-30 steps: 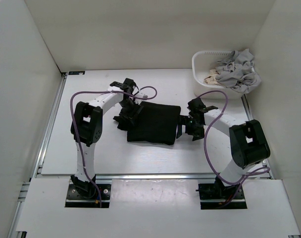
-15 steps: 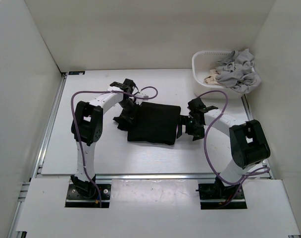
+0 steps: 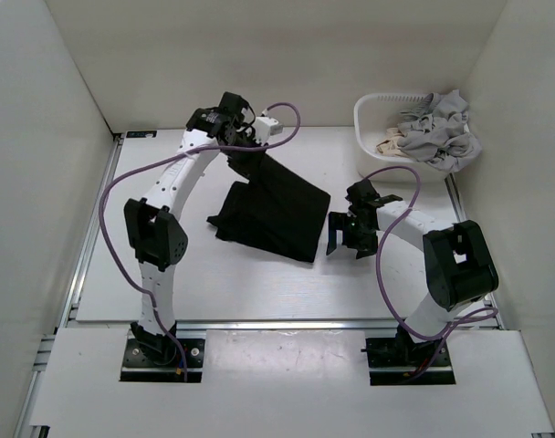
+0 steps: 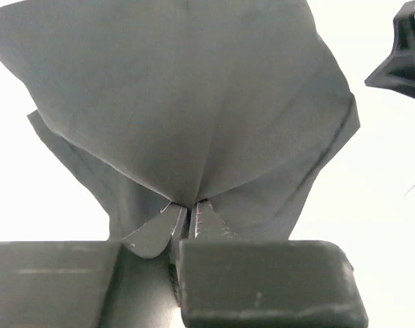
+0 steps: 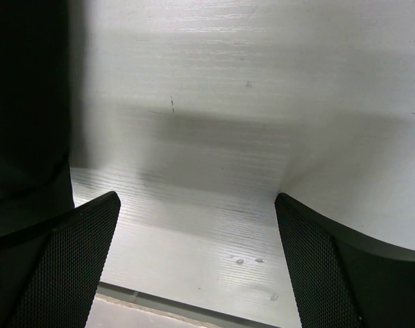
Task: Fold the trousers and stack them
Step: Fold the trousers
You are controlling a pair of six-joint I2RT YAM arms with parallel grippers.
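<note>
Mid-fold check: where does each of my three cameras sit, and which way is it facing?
Top external: above and behind the bases, looking down on the table; the left arm and right arm both show.
Left wrist: on the left arm, looking along its shut jaws at the pinched trousers.
Right wrist: on the right arm, looking down between the open right jaws at bare table.
Shared: top external and left wrist both show the trousers held in the left jaws.

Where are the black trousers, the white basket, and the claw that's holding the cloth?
trousers (image 3: 277, 214): top view, middle of the black fabric.
white basket (image 3: 361, 126): top view, its left wall.
left gripper (image 4: 192, 208): left wrist view, between the fingertips pinching the trousers.
</note>
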